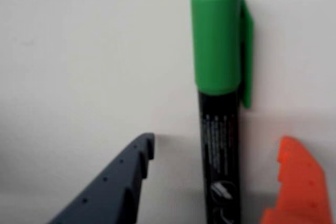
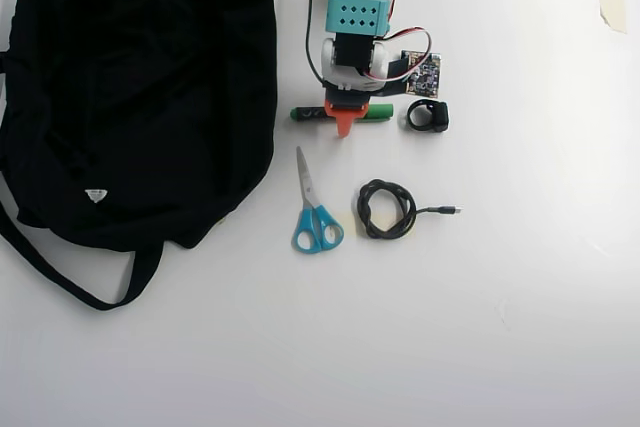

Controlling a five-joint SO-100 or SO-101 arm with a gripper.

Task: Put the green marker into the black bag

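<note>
One of each thing lies on the white counter (image 2: 520,307): one slim green-capped marker with a black barrel (image 2: 375,113), one large soft black fabric bag with long straps (image 2: 140,77), one pair of blue-handled scissors (image 2: 315,217), one coiled black cable (image 2: 388,209) and one small black ring-shaped part (image 2: 428,115). In the overhead view the claw (image 2: 343,117) stands directly over the marker's middle, so only the marker's two ends show on either side of it; the bag lies well to the claw's left, the ring-shaped part just to its right, the scissors and cable below it. The wrist view shows what the overhead view hides: the claw (image 1: 218,182) has its dark grey finger (image 1: 121,182) and orange finger (image 1: 299,182) spread apart, one on each side of the marker's barrel (image 1: 219,156), neither visibly touching it. The marker lies flat on the counter between them, outside the bag, its cap pointing away from the camera. The bag, scissors, cable and ring are out of the wrist view.
</note>
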